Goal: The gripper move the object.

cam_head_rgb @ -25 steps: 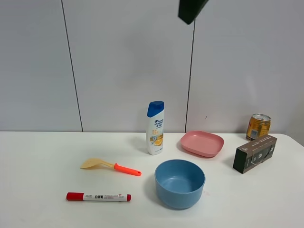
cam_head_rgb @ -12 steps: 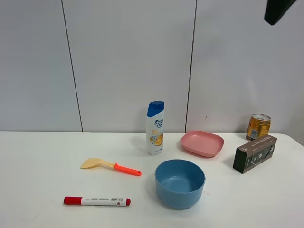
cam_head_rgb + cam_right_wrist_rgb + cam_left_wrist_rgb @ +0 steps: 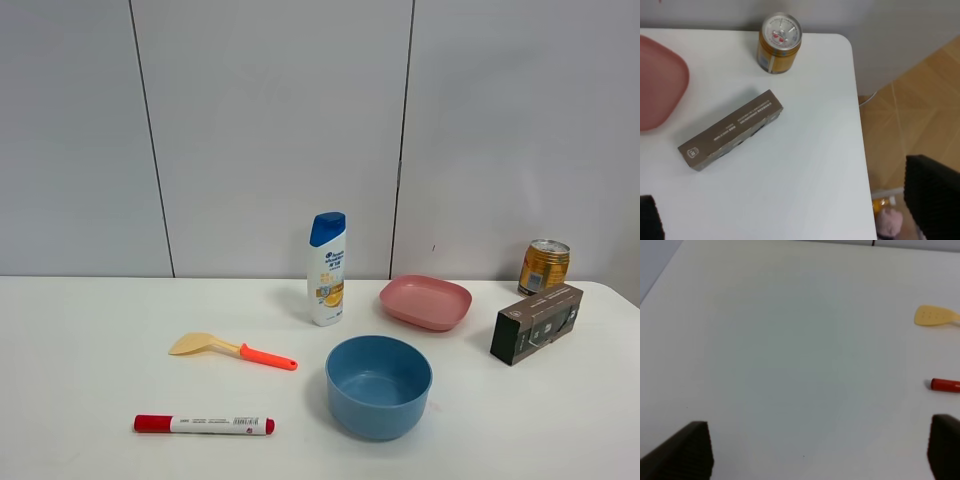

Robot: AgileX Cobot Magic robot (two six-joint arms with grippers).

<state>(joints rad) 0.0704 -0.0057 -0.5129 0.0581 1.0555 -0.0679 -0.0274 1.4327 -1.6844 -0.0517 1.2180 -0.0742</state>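
Observation:
The marker (image 3: 204, 425), white barrel with red cap and red tail, lies flat near the table's front left, in front of the spatula (image 3: 232, 349). No gripper shows in the exterior high view. In the left wrist view my left gripper (image 3: 820, 455) is open and empty, its dark fingertips (image 3: 687, 450) wide apart above bare table. One red end of the marker (image 3: 945, 385) shows at that view's edge, well apart from the gripper. In the right wrist view my right gripper (image 3: 790, 210) is open and empty above the table's right end, far from the marker.
A blue bowl (image 3: 378, 386) stands to the right of the marker. A shampoo bottle (image 3: 327, 269) and a pink plate (image 3: 425, 302) stand behind it. A dark box (image 3: 730, 130) and a gold can (image 3: 779, 42) are at the right, near the table's edge (image 3: 860, 130).
The dark arm part at the top of the exterior high view moved right and left the view. The marker shifted slightly toward the front edge one second ago, then stayed still.

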